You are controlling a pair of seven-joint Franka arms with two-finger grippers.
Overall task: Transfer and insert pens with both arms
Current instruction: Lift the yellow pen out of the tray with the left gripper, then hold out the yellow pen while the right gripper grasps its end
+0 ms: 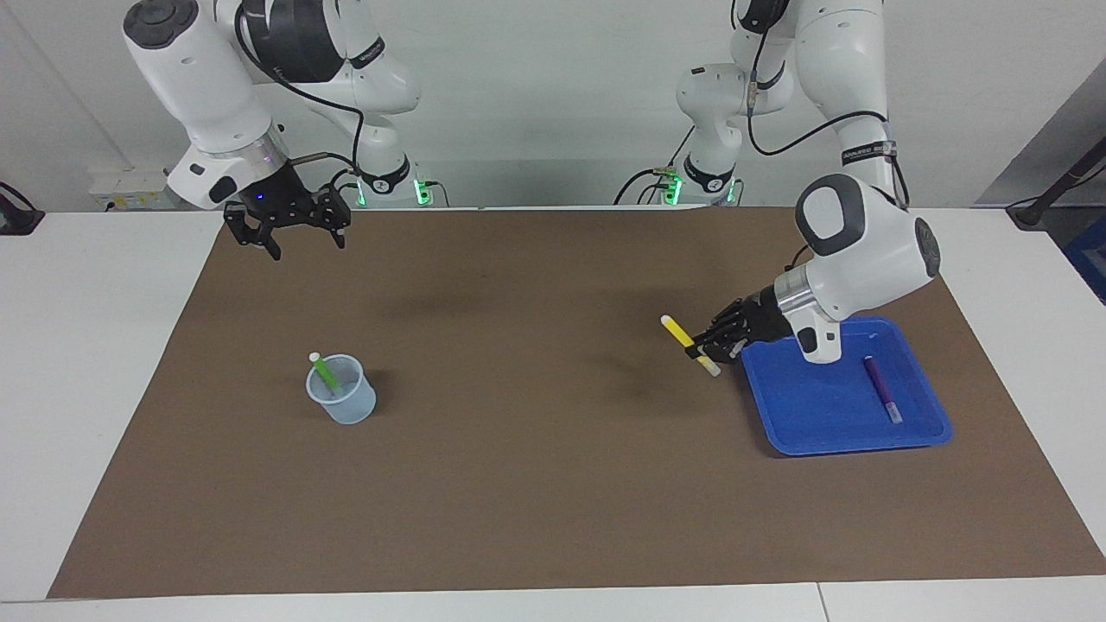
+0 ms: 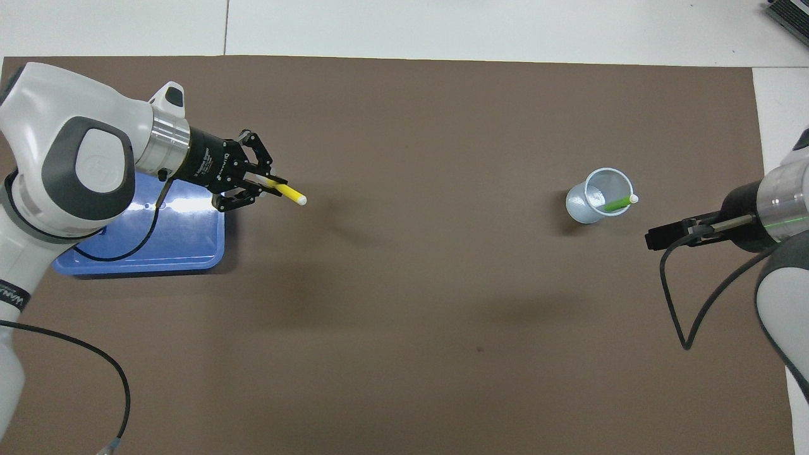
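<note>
left gripper (image 1: 702, 348) clenched on yellow pen (image 1: 689, 345), held tilted in the air over the brown mat (image 1: 536, 484), just beside the blue tray (image 1: 829, 415). purple pen (image 1: 882, 389) lies flat in tray. green pen (image 1: 323, 371) stands tilted in the clear cup (image 1: 342, 390), twd right arm's end of table. right gripper (image 1: 289, 233) released, empty, waits up over mat corner.

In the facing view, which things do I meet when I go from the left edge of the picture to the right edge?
Right gripper → green pen in the cup → yellow pen held by the left gripper → blue tray → purple pen.
</note>
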